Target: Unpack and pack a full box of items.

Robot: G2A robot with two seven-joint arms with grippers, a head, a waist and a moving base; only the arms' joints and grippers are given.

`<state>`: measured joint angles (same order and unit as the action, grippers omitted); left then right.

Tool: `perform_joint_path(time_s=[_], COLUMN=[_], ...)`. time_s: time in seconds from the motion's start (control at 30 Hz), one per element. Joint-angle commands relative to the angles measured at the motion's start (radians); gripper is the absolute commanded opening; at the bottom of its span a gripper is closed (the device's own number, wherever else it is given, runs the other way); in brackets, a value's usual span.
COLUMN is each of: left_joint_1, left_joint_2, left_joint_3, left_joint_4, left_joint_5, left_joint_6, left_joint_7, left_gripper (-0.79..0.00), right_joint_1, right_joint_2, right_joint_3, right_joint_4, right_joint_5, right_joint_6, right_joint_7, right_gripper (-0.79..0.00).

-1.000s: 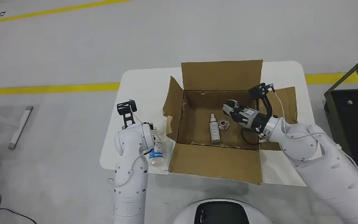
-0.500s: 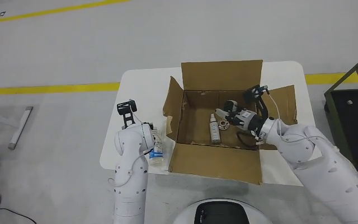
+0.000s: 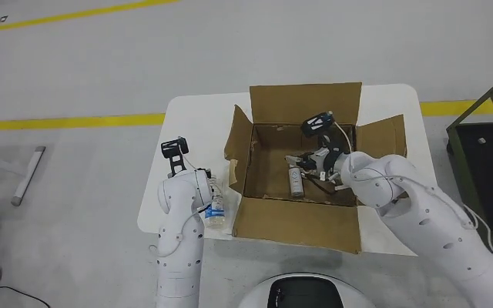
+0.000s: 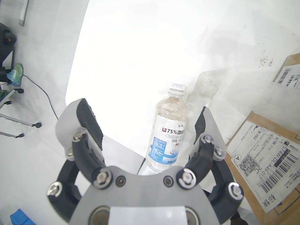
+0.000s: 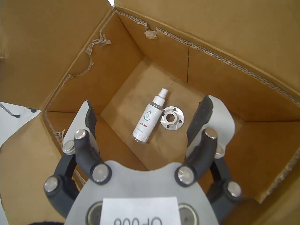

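Cardboard box point(image 3: 296, 222) point(image 5: 211, 71) stood on the white table point(image 3: 192, 123) with its four flaps spread open, on the right arm's side of the surface. On its floor I saw two things. A white spray bottle point(image 5: 150, 120) point(image 3: 295, 181) lay on its side with the nozzle toward a far wall. A round metal flange point(image 5: 172, 118) lay flat just beside it, its rim against the bottle's body as far as I could tell. Torn corrugated edges ran along the box's inner rim.

My right gripper point(image 5: 147, 102) point(image 3: 306, 166) hung inside the box opening above those two items, its pads spread wide with nothing between them.

My left gripper point(image 4: 144, 107) was outside the box, over the table near its edge, with its fingers wide apart and holding nothing. Under it was a clear plastic bottle point(image 4: 167, 134) point(image 3: 216, 209) with a blue-and-white label and clear liquid inside. I could not tell whether it stood or lay. It sat just beside the box's outer side, where white shipping labels point(image 4: 269, 160) were stuck to the cardboard.

Around the table I saw grey floor point(image 3: 92, 61) crossed by a yellow line point(image 3: 77, 121). A grey bar point(image 3: 27, 175) lay on the floor well away from the table, and a dark green frame point(image 3: 471, 154) stood at the far right edge
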<state>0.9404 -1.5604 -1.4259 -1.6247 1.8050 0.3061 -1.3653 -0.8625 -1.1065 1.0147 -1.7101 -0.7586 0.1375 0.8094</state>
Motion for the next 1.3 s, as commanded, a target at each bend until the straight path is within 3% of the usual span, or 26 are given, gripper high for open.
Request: perform_joint_path(time_s=[0.0, 0.37, 0.6, 0.73, 1.07, 1.27], left_joint_1=[0.000, 0.000, 0.000, 0.000, 0.000, 0.000], left_joint_2=[0.000, 0.000, 0.000, 0.000, 0.000, 0.000], left_joint_3=[0.000, 0.000, 0.000, 0.000, 0.000, 0.000], left_joint_4=[0.000, 0.000, 0.000, 0.000, 0.000, 0.000], left_joint_5=[0.000, 0.000, 0.000, 0.000, 0.000, 0.000], left_joint_6=[0.000, 0.000, 0.000, 0.000, 0.000, 0.000], left_joint_7=[0.000, 0.000, 0.000, 0.000, 0.000, 0.000], left_gripper=[0.000, 0.000, 0.000, 0.000, 0.000, 0.000], right_joint_1=[-0.001, -0.011, 0.060, 0.138, 0.244, 0.244], right_joint_2=[0.000, -0.002, -0.038, -0.070, -0.156, -0.156], right_joint_3=[0.002, -0.020, -0.147, -0.221, -0.359, -0.359], right_joint_4=[0.000, -0.018, -0.015, 0.043, 0.250, 0.250], right_joint_5=[0.001, -0.030, -0.198, -0.247, -0.234, -0.234], right_joint_6=[-0.001, -0.019, 0.237, 0.325, 0.364, 0.364], right_joint_7=[-0.001, 0.005, 0.134, 0.215, 0.220, 0.220], right_gripper=[0.000, 0.000, 0.000, 0.000, 0.000, 0.000])
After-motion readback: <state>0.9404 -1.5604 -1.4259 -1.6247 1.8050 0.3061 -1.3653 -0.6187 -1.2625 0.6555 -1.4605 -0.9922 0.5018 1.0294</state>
